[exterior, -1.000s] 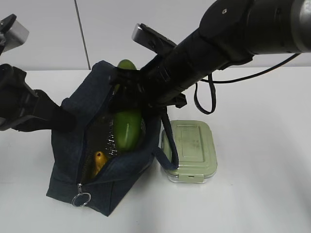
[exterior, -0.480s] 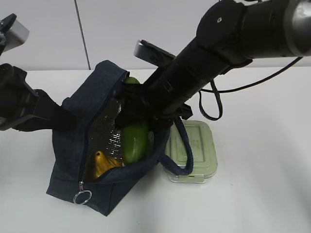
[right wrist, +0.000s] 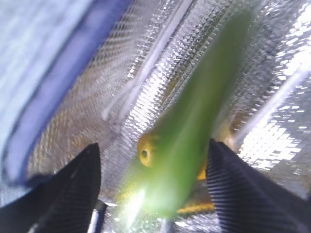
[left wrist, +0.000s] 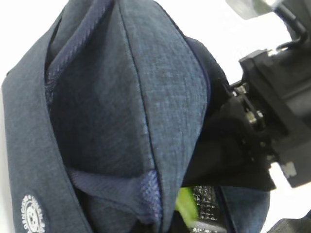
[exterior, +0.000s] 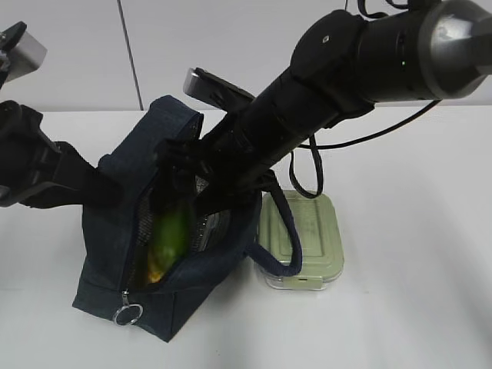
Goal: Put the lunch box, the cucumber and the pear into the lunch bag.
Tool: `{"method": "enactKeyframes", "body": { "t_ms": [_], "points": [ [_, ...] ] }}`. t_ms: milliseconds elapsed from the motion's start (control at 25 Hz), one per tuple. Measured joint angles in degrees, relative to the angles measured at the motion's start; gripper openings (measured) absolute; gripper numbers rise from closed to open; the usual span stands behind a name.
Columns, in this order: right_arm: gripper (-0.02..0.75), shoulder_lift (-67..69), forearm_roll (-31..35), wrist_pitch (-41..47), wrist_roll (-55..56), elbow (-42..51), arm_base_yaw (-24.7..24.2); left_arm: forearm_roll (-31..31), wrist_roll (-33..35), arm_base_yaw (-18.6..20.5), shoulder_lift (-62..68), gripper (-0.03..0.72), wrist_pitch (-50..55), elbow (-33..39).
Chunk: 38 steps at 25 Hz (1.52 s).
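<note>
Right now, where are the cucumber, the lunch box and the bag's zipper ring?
cucumber (right wrist: 194, 126): right wrist view, middle of its blurred green body.
lunch box (exterior: 311, 231): exterior view, pale green lid.
zipper ring (exterior: 128, 314): exterior view, metal loop at the lunch bag's (exterior: 115, 231) front corner.

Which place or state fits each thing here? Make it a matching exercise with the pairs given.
Things:
1. cucumber
2. lunch box
3. zipper pull
4. right gripper

Places or states:
A. on the table beside the lunch bag
B. hanging at the bag's near lower corner
C. blurred, inside the foil-lined bag
D. jaws apart on either side of the cucumber

Pairs: 1-C, 2-A, 3-B, 4-D
</note>
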Motion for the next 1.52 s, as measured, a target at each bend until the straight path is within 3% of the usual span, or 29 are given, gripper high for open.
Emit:
{"method": "enactKeyframes", "body": {
  "t_ms": [200, 480, 680, 840, 960, 1160, 1200, 1360, 1520],
  "points": [
    [0.540, -1.74, -3.34, 0.09, 0.00, 0.00, 0.00, 0.00, 0.00, 0.00, 0.00, 0.001, -0.09, 0.00],
    [0.541, -9.58, -15.26, 1.61, 3.91, 0.00, -2.01, 0.14, 0.00, 0.00, 0.00, 0.001, -0.08, 0.00],
    [0.526, -14.81, -28.32, 4.83, 13.17, -0.24, -8.37, 0.20, 0.00, 0.00, 0.00, 0.001, -0.08, 0.00],
    [0.509, -14.92, -30.58, 8.40, 13.97, 1.53, -13.86, 0.20, 0.00, 0.00, 0.00, 0.001, -0.08, 0.00],
    [0.505, -14.92, -23.88, 8.52, 9.04, 6.54, -18.16, 0.20, 0.00, 0.00, 0.00, 0.001, -0.08, 0.00],
    [0.502, -14.92, 3.98, 8.75, -14.82, 18.94, -27.76, 0.20, 0.00, 0.00, 0.00, 0.001, 0.37, 0.00],
    [0.501, -14.92, 7.15, 9.18, -18.19, 20.53, -29.09, 0.20, 0.00, 0.00, 0.00, 0.001, 0.44, 0.00],
    [0.500, -13.33, 15.85, 11.14, -28.34, 24.49, -33.03, 0.20, 0.00, 0.00, 0.00, 0.001, 0.55, 0.00],
    [0.499, -8.35, 20.62, 12.47, -33.49, 25.06, -33.91, 0.20, 0.00, 0.00, 0.00, 0.001, 0.71, 0.00]
  ]
}}
